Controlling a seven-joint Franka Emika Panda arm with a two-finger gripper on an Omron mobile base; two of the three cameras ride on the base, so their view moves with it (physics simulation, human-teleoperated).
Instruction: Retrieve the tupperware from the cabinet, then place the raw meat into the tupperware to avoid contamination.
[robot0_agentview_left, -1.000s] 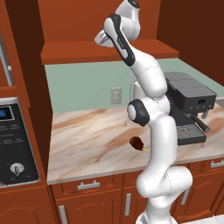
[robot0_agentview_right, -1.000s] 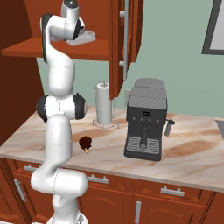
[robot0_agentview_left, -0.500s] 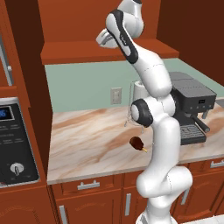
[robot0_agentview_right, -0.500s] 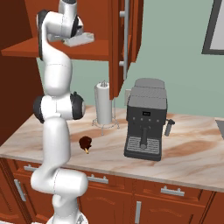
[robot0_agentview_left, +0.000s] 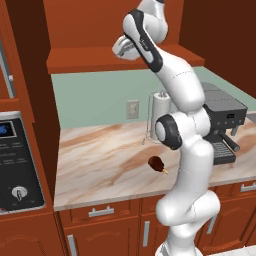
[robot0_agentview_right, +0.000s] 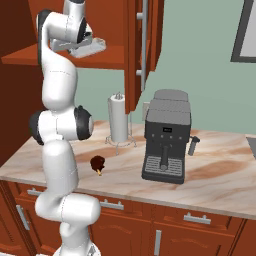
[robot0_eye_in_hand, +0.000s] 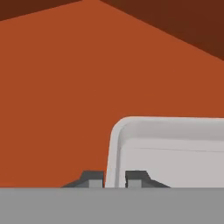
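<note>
The gripper (robot0_eye_in_hand: 114, 180) is sitting nearly closed, its two finger tips pinching the left rim of the tupperware (robot0_eye_in_hand: 170, 153); the container is stretching ahead and to the right of the fingers, lying on the cabinet (robot0_eye_in_hand: 57, 109) shelf; the raw meat (robot0_agentview_left: 157, 163) is lying far below the gripper on the counter (robot0_agentview_left: 105, 165), apart from the paper-towel roll (robot0_agentview_right: 118, 119) and the coffee machine (robot0_agentview_right: 166, 136).
</note>
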